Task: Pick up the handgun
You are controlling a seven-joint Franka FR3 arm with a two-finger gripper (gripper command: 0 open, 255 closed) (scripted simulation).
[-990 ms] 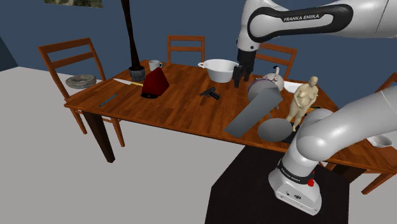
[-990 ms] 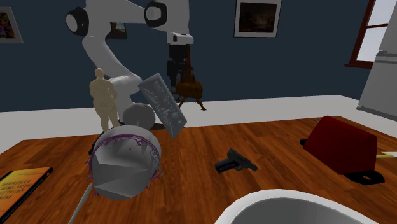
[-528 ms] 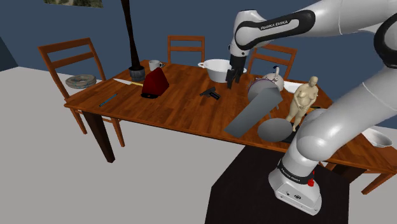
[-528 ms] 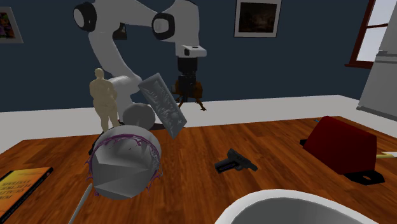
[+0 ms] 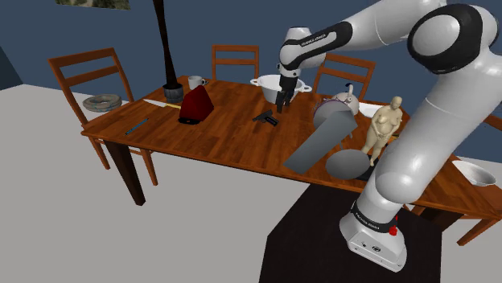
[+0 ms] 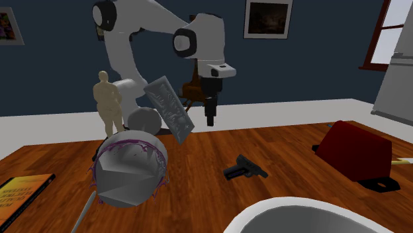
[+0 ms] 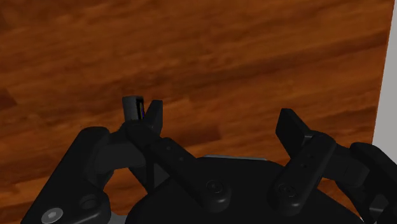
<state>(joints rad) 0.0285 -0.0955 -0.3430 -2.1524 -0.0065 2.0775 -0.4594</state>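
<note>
The handgun (image 5: 265, 118), small and dark grey, lies flat on the wooden table (image 5: 217, 141) near its middle. In the second exterior view the handgun (image 6: 245, 169) sits beyond the white bowl's rim. My black gripper (image 5: 281, 104) hangs above the table, just to the shoulder view's right of the gun and apart from it. Seen from the other side, the gripper (image 6: 210, 119) points down behind the gun. In the wrist view the gripper (image 7: 222, 121) is open over bare wood. A small dark block (image 7: 132, 107) peeks out past one finger.
A white bowl (image 5: 277, 87) stands close behind the gripper. A grey carved slab leans beside a tan figurine (image 5: 384, 125), with a grey domed object (image 6: 129, 165) nearby. A dark red wedge (image 5: 195, 104), a mug (image 5: 195, 82) and a knife (image 5: 161, 104) occupy the far left. Chairs ring the table.
The arm has swung toward the shoulder view's left, carrying the gripper from beside the domed object to a spot next to the handgun. The handgun has not moved.
</note>
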